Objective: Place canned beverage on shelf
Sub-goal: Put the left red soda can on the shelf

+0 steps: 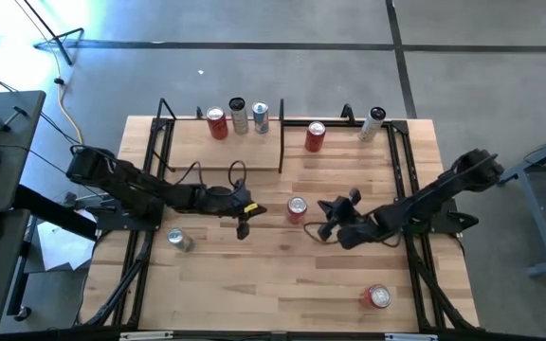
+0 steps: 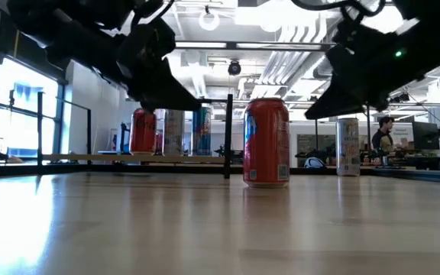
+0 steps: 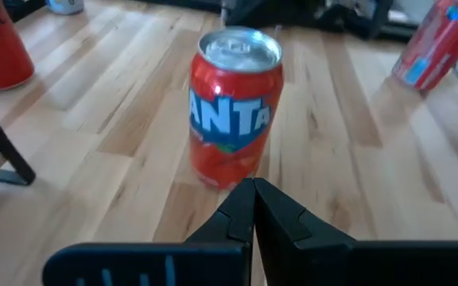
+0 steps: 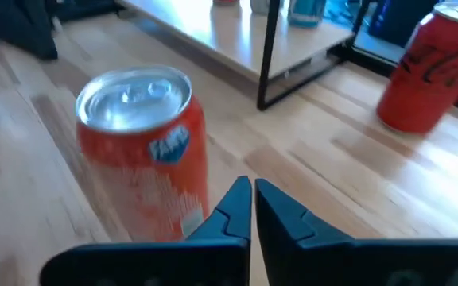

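An orange can point(image 1: 297, 208) stands upright near the middle of the worktop point(image 1: 282, 294), between the two pincers and touched by neither. The left pincer point(image 1: 243, 227) and the right pincer point(image 1: 328, 230) are both seen fully closed and empty. The approach step is judged to be in hand; a pincer must be opened and set around the can before lifting. The shelf point(image 1: 197, 152) at the far edge already carries three cans point(image 1: 238, 117).
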